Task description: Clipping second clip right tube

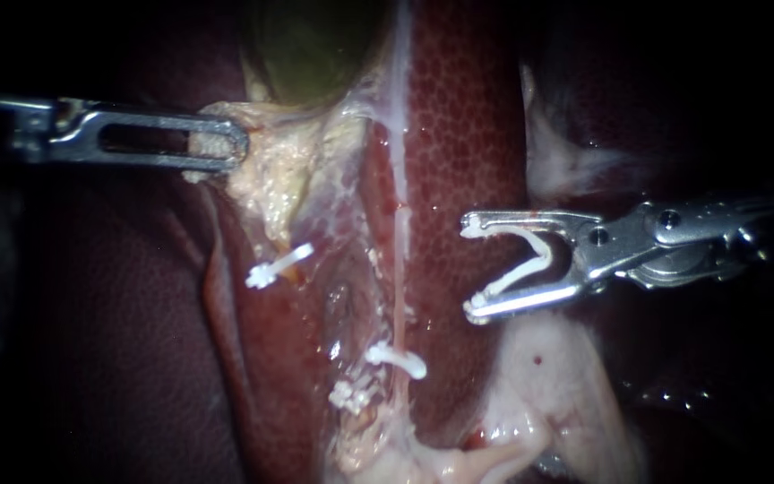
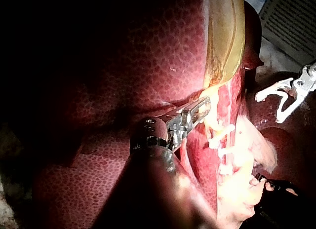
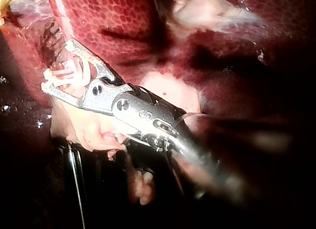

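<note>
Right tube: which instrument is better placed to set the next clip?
Right. My right instrument holds an open clip just beside the right tube, above the clip already on it. My left instrument is busy gripping the pale tissue below the gallbladder.

I think this is a lab where people practise surgery. A liver with its yellow-green gallbladder lies out in the open under a bright light, and past its edge I can see a printed paper sheet. My left instrument grips pale tissue, my right instrument carries a white clip, and other clips sit on the tissue.
</note>
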